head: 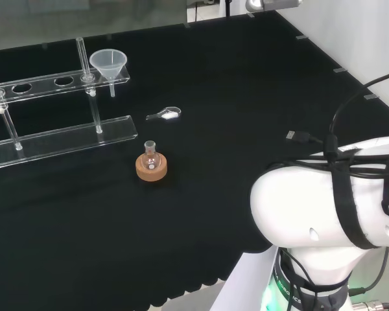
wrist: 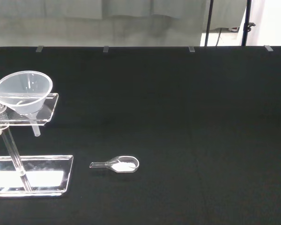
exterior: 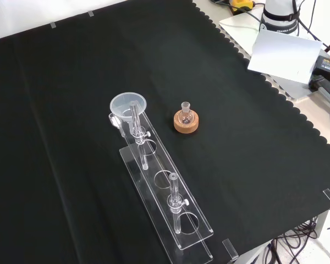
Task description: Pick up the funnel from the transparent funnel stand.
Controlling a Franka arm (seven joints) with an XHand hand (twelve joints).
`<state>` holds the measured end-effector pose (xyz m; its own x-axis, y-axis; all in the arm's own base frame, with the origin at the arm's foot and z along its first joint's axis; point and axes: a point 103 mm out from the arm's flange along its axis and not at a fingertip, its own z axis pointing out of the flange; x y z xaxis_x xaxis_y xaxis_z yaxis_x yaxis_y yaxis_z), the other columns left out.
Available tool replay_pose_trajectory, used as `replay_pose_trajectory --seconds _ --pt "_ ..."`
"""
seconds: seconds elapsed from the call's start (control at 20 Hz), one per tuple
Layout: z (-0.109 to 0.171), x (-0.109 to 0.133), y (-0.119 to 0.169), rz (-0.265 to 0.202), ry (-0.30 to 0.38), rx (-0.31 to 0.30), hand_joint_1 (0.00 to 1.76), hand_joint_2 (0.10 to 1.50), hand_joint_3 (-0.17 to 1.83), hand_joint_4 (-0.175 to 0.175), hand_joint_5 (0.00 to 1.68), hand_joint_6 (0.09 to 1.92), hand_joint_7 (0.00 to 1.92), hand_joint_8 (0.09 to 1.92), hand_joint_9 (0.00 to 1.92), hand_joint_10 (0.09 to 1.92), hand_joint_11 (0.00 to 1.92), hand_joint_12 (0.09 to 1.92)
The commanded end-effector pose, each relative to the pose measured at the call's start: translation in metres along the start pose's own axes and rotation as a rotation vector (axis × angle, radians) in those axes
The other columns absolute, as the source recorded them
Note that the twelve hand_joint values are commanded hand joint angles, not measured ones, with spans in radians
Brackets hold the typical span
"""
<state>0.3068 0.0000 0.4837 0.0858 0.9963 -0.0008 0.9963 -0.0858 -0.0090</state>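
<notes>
Fingers apart or together, I cannot tell.

The clear plastic cone-shaped funnel (head: 108, 63) sits upright in the end hole of the see-through plastic funnel stand (head: 52, 139). Its wide mouth is up and its thin stem pokes down through the top plate. In the head view this is the right end of the stand. The other holes in the top plate look empty. The task has not begun, I think.

A thin clear post (exterior: 135, 118) of the stand rises just beside the funnel. The hand could bump this post on the way in, and the light stand could slide or tip over. If the funnel is pulled sideways and not straight up, its stem could catch in the hole and drag the stand along. The funnel is smooth and clear, so it could slip out and fall.

A small clear scoop (head: 165, 115) with white powder lies near on the black cloth tabletop (head: 246, 97). A dropped funnel could spill it. A small round glass flask (head: 150, 155) on a brown cork ring (head: 151, 171) stands a bit farther off and could be knocked too.
</notes>
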Motion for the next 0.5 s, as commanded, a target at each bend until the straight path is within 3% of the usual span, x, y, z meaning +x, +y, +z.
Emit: replay_pose_trajectory --seconds 0.05,0.2,0.5 --pt "0.000 -0.001 0.001 0.000 -0.004 -0.011 0.10 1.30 0.00 0.011 0.19 0.09 0.00 0.30 0.10 0.68 0.11 1.35" --pt "0.000 -0.004 0.002 0.003 -0.005 -0.018 0.01 1.35 0.02 0.018 0.18 0.09 0.00 0.26 0.08 0.67 0.09 1.35" --pt "0.003 -0.006 0.011 0.018 -0.006 0.002 0.00 1.36 0.03 0.018 0.18 0.09 0.00 0.26 0.09 0.67 0.09 1.35"
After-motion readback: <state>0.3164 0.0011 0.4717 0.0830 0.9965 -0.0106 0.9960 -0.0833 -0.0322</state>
